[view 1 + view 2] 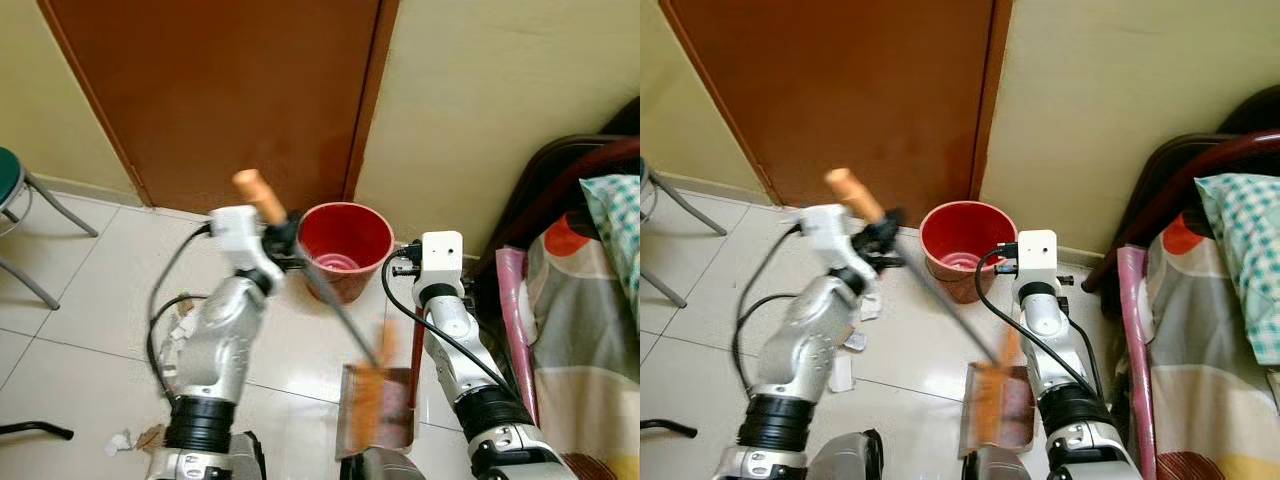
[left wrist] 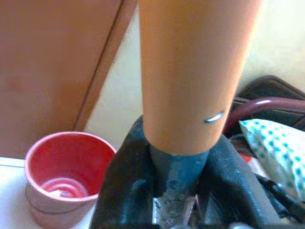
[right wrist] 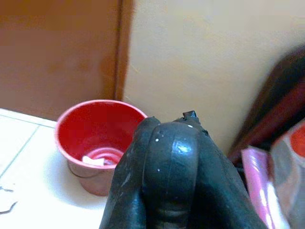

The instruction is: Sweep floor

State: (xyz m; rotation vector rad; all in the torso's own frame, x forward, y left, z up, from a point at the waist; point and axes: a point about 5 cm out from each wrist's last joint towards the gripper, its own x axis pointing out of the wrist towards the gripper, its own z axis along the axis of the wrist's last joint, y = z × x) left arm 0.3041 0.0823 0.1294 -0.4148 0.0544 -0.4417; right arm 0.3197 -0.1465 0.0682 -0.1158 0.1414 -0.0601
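My left gripper (image 1: pixel 284 240) is raised in front of the door and shut on a broom just below its orange handle end (image 1: pixel 258 195). In the left wrist view the black fingers (image 2: pixel 128 186) clamp the grey shaft under that end. The thin shaft (image 1: pixel 340 305) slants down to blurred orange bristles (image 1: pixel 372 395) over a metal dustpan (image 1: pixel 380 420). My right gripper (image 1: pixel 405 264) is shut on the dustpan's reddish upright handle (image 1: pixel 415 350); its fingers (image 3: pixel 167 162) press together. A red bucket (image 1: pixel 346 246) with scraps inside stands by the wall just beyond both grippers.
A brown door (image 1: pixel 220 90) and a yellow wall (image 1: pixel 500 100) close off the far side. A bed with patterned bedding (image 1: pixel 590 320) is at the right. A green stool (image 1: pixel 12 185) stands at the left. Paper scraps (image 1: pixel 122 441) lie on the white tiles.
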